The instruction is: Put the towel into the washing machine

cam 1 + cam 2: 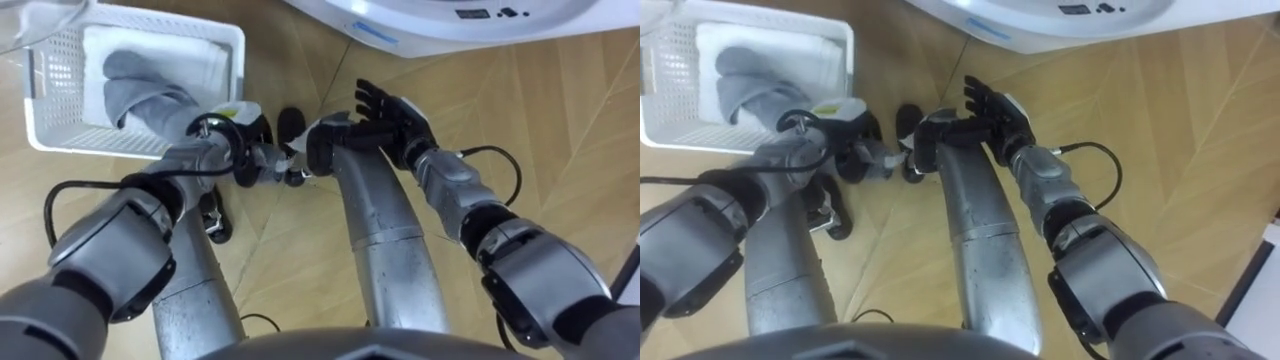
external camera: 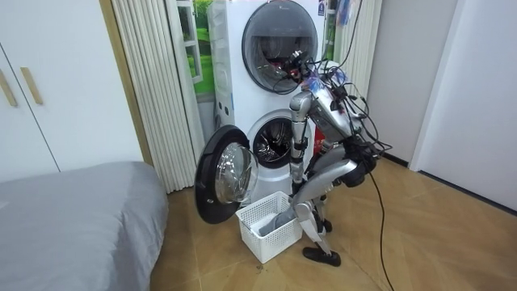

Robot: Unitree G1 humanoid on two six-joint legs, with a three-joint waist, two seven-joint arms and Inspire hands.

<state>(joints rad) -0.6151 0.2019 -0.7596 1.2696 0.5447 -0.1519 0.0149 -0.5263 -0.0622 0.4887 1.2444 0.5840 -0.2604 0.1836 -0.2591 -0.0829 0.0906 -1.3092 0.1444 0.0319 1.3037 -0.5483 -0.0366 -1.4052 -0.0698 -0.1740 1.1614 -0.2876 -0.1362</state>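
Room view shows the robot bent forward at the stacked washing machine, whose lower door hangs wide open toward the room view's left, leaving the drum mouth exposed. A white basket sits on the floor at the robot's feet, between the door and its legs. In the eye views the basket lies at upper left, and a grey towel is bunched inside it on top of a white cloth. The left hand is closing on the end of the towel. The left hand hangs just beside the basket's near corner, outside the rim; its fingers are partly curled. The right hand hovers over bare floor in front of the machine, well apart from the basket, fingers spread and relaxed, holding nothing. Judgement: the task stands at the grasp of the towel, with the left hand closing on it and nothing loaded. The next move calls for the left hand to finish closing on the grey bundle and lift it, separate it from the white cloth, then carry it up to the open drum without catching the door.
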